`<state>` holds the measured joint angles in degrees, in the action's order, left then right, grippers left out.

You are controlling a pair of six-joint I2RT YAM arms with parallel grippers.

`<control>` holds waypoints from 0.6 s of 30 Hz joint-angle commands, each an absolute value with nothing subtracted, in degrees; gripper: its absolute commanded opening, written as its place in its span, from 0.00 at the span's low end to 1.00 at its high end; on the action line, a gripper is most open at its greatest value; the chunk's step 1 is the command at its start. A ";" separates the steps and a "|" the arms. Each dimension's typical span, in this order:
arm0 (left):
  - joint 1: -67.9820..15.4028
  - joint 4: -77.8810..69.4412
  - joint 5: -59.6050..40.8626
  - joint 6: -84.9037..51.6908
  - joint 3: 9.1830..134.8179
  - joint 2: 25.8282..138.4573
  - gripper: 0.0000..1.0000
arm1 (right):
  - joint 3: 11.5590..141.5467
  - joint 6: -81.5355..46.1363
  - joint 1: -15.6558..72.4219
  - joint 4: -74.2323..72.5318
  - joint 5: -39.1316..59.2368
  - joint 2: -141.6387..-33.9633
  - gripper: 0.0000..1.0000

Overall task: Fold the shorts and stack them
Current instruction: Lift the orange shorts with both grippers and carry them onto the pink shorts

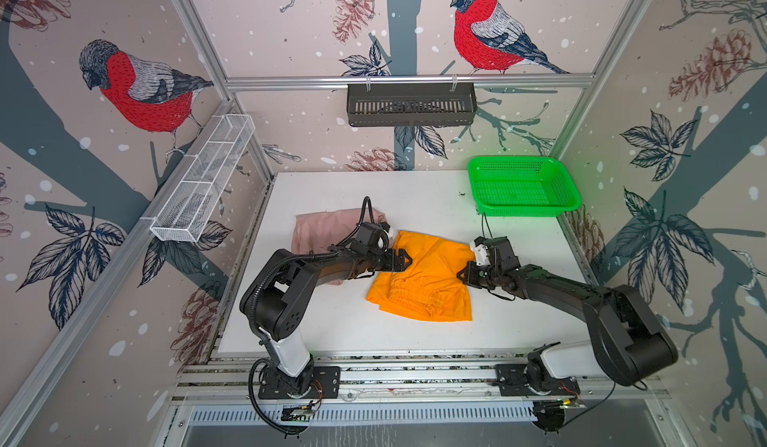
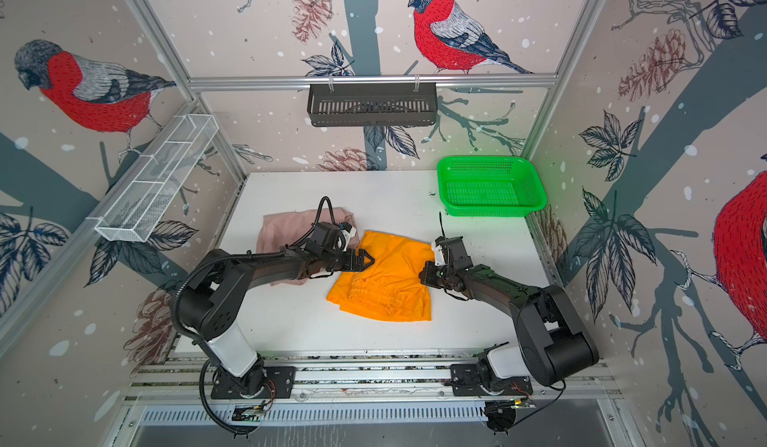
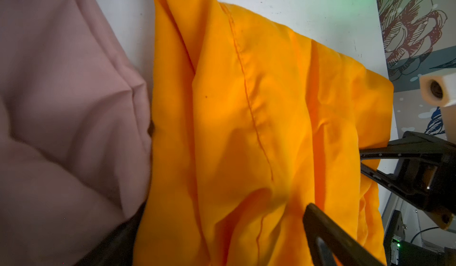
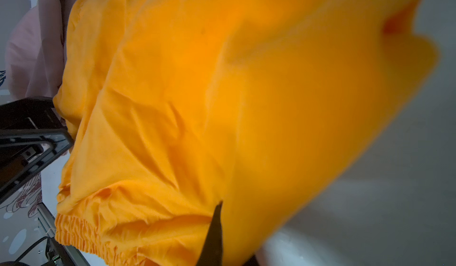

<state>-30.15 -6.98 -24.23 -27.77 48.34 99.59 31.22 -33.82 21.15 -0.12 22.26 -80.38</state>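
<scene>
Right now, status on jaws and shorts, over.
Left jaws open at left edge of orange shorts. Right jaws shut on their right edge. Pink shorts alongside, not stacked. Green basket in far corner, out of the way.

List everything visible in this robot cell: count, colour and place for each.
orange shorts: one, bright orange, mid-table, waistband toward the front
pink shorts: one, pale pink, left of the orange pair
basket: one, green, back right table corner
slotted shelf: one, black, on the back rail
wire tray: one, white, on the left wall
table: one, white, centre of the cell
left gripper: one, black, open at the orange shorts' left edge
right gripper: one, black, shut on their right edge
</scene>
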 commanded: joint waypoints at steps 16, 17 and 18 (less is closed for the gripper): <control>-33.57 17.02 -21.62 -30.62 60.21 98.26 0.00 | 38.01 -32.20 24.93 8.32 23.69 -76.71 0.04; -33.57 19.86 -21.04 -29.98 61.89 98.11 0.00 | 39.89 -31.79 25.50 9.97 23.64 -76.80 0.03; -33.57 22.83 -20.56 -29.24 63.71 97.96 0.00 | 42.03 -31.31 26.20 11.63 23.49 -77.07 0.03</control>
<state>-33.54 13.45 -22.50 -31.00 60.38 98.78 38.57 -32.97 25.08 6.98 22.72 -76.90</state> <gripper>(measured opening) 0.077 0.066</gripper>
